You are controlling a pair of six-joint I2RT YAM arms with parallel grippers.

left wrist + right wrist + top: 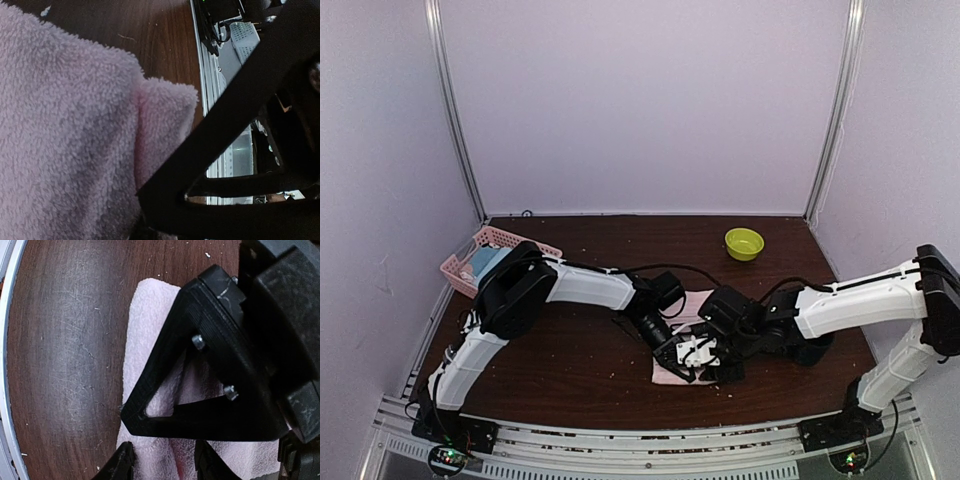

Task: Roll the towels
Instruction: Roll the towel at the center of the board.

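The pale pink towel (pixel 691 303) lies on the brown table, mid-front, under both grippers. The left gripper (pixel 663 338) sits low at its near edge. In the left wrist view a black triangular finger (pixel 210 140) presses against a folded-over edge of the pink towel (pixel 65 125); no second finger shows there. The right gripper (pixel 705 355) is just right of the left one. In the right wrist view the right gripper (pixel 165 460) has its tips apart, resting on the pink towel (pixel 145 320), behind the left arm's finger (pixel 153 375). The sage green towel is not in view.
A pink basket (pixel 525 242) with blue-grey cloth stands at the back left. A small green bowl (pixel 744 243) stands at the back right. The metal rail (pixel 620 445) runs along the near edge. White walls enclose the table.
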